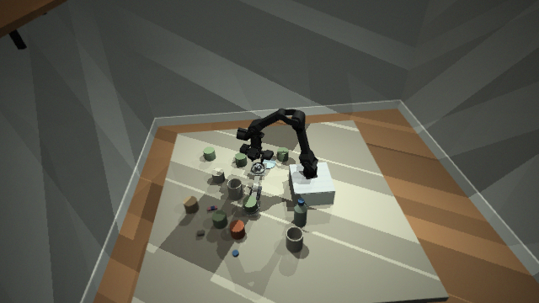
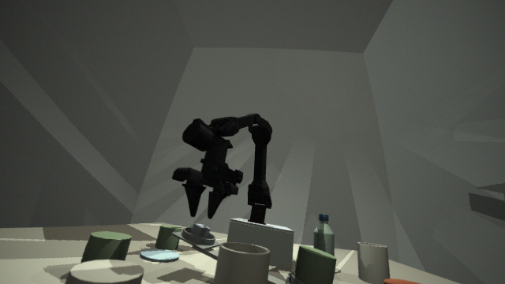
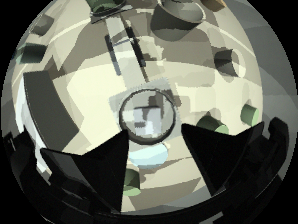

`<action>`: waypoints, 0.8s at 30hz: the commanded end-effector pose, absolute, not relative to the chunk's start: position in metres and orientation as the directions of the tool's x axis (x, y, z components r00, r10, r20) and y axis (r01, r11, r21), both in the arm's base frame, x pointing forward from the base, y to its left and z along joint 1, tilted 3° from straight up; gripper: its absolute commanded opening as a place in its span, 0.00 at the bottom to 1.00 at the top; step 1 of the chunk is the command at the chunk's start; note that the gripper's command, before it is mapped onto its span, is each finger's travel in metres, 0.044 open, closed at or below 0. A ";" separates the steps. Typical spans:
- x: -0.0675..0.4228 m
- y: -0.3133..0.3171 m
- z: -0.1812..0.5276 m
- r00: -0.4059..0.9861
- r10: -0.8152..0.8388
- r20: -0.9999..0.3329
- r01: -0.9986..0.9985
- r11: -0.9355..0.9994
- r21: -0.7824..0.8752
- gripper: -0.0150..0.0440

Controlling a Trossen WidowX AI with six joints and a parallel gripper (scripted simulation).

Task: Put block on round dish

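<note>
Black arm (image 1: pixel 301 139) showing matt, plastic-looking. White pedestal (image 1: pixel 325 191) looking smooth, matt. Table border (image 1: pixel 404 177) showing wood-toned. Wall (image 1: pixel 442 139) at 3 o'clock appearing matt, opaque. Green bottle (image 2: pixel 323 238) looking like smooth plastic.

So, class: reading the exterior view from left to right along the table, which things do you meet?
Large green cup → pale blue round dish → block on the balance pan → white pedestal → bottle → pale grey cup.
</note>
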State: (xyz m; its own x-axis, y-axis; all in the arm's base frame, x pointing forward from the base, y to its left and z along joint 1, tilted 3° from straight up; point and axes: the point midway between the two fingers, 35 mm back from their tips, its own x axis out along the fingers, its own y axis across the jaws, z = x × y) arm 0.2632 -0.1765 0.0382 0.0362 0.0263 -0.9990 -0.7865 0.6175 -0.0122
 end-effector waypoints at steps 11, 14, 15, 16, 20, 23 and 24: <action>0.261 -0.173 0.011 0.022 0.040 -0.999 -0.785 0.620 0.008 0.69; 0.261 -0.173 0.006 0.022 0.040 -0.999 -0.785 0.620 0.008 0.69; 0.261 -0.172 0.004 0.022 0.040 -0.999 -0.785 0.620 0.008 0.69; 0.261 -0.172 0.003 0.022 0.040 -0.999 -0.785 0.620 0.008 0.69; 0.261 -0.172 -0.001 0.022 0.040 -0.999 -0.785 0.620 0.008 0.69; 0.261 -0.172 -0.001 0.022 0.040 -0.999 -0.785 0.620 0.008 0.65; 0.261 -0.172 -0.001 0.022 0.040 -0.999 -0.785 0.620 0.008 0.61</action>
